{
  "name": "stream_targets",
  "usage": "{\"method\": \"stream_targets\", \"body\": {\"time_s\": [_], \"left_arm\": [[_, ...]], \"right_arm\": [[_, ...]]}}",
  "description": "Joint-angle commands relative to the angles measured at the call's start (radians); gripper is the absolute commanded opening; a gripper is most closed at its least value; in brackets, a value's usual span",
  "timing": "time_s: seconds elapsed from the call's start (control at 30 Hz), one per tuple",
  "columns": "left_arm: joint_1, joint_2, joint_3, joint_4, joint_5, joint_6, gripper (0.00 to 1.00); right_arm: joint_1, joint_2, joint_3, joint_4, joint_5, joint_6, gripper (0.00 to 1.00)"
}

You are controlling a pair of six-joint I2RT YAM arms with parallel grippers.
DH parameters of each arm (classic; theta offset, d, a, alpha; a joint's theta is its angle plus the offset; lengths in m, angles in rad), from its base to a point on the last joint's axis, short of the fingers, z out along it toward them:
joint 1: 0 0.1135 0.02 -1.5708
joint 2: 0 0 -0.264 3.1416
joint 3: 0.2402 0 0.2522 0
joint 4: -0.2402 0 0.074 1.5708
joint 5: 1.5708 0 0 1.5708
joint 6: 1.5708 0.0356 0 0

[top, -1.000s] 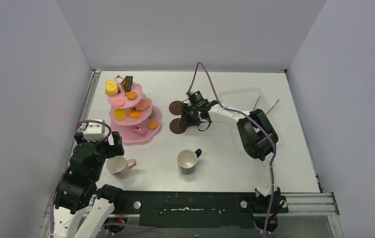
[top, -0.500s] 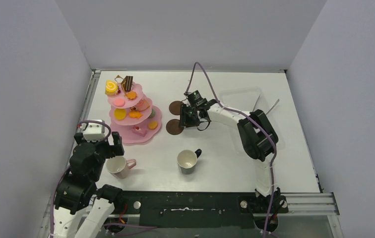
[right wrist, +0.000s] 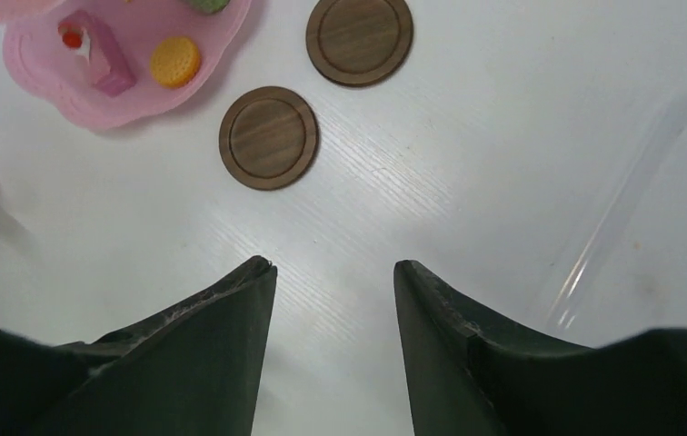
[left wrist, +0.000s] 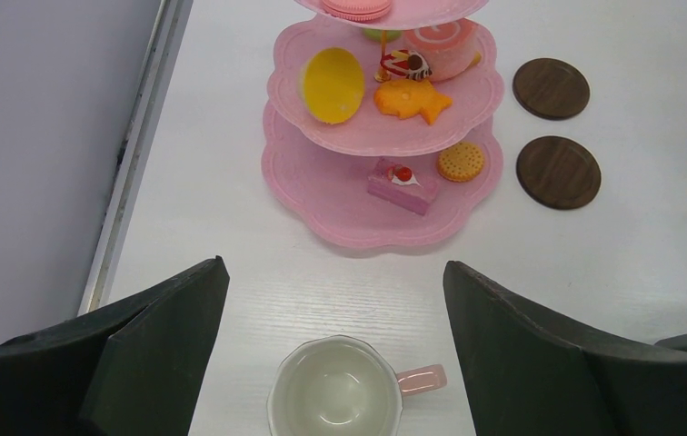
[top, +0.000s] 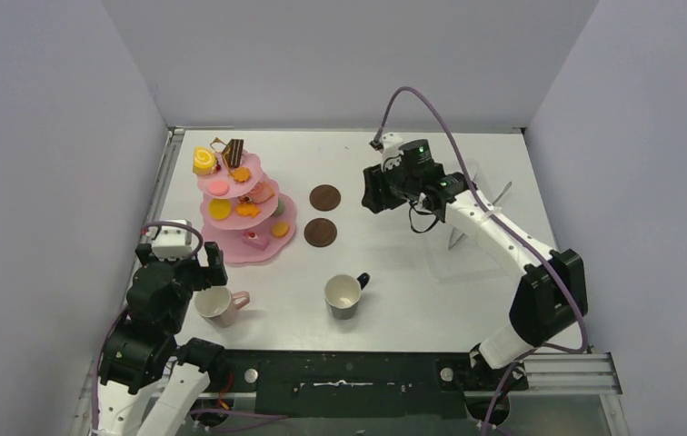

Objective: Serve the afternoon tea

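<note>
The pink three-tier scalloped stand [left wrist: 322, 195] is cropped at frame top. The round pink mug [left wrist: 335, 400] points its handle right, below the spread left gripper [left wrist: 333, 262]. The right gripper [right wrist: 333, 263] gapes, empty.

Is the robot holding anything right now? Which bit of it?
Nothing is held. The left end effector is open above the pink mug; the right end effector is open over the table.

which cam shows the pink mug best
Left wrist: the pink mug is close, its empty inside and handle clear. Top external shows it small, from above. Right wrist has only an unclear pink blur at its left edge.
</note>
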Motion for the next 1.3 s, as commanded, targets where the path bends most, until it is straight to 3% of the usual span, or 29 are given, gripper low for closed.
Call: {"method": "stream_targets", "body": {"time_s": [0.0, 0.07, 0.17, 0.37, 0.5, 0.8, 1.27], "left_arm": [[0.006, -0.012, 0.010, 0.055, 0.021, 0.002, 0.87], [0.006, -0.014, 0.008, 0.057, 0.023, 0.002, 0.87], [0.006, -0.013, 0.008, 0.059, 0.026, 0.002, 0.87], [0.005, -0.017, 0.008, 0.057, 0.028, 0.002, 0.87], [0.006, -0.019, 0.007, 0.059, 0.025, 0.002, 0.87], [0.006, -0.023, 0.006, 0.059, 0.019, 0.002, 0.87], [0.008, -0.026, 0.003, 0.057, 0.013, 0.002, 0.87]], "right_arm": [[0.029, -0.107, -0.050, -0.126, -0.165, -0.476, 0.55], [0.055, -0.141, -0.073, -0.218, -0.192, -0.676, 0.63], [0.086, -0.181, -0.113, -0.306, -0.203, -0.863, 0.66], [0.092, -0.249, -0.154, -0.446, -0.293, -1.127, 0.66], [0.102, -0.266, -0.162, -0.475, -0.337, -1.219, 0.65], [0.186, -0.214, -0.188, -0.407, -0.328, -1.277, 0.63], [0.336, -0.062, -0.196, -0.258, -0.232, -1.233, 0.59]]}}
